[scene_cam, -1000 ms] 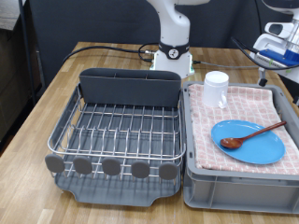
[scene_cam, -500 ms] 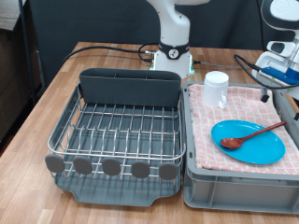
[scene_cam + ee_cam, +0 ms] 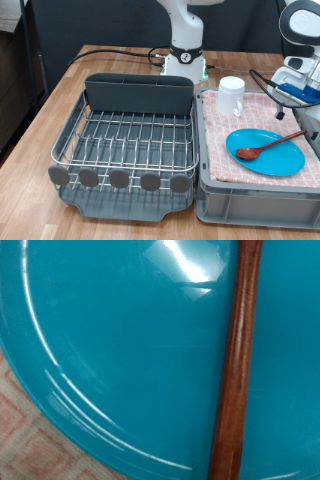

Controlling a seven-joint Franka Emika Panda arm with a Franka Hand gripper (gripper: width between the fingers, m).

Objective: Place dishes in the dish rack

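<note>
The light-blue plate (image 3: 271, 157) lies flat on the pink checked cloth (image 3: 262, 105) in the grey bin. The dark-brown wooden spoon (image 3: 270, 146) rests across the plate. The white cup (image 3: 231, 96) stands upside down at the bin's far corner, on the side nearest the rack. The wire dish rack (image 3: 128, 140), with its grey utensil trough (image 3: 138, 93), has nothing in it. My gripper (image 3: 303, 100) hangs above the bin at the exterior view's right edge, and its fingers are not clear. The wrist view shows only the plate (image 3: 120, 350), the spoon handle (image 3: 236, 370) and a bit of the cloth close up, with no fingers.
The grey bin (image 3: 250, 198) sits right beside the rack on the wooden table (image 3: 60, 95). The robot base (image 3: 184, 60) and its cables are behind the rack.
The hand has moved lower at the exterior view's right edge, over the bin. The dishes have not moved.
</note>
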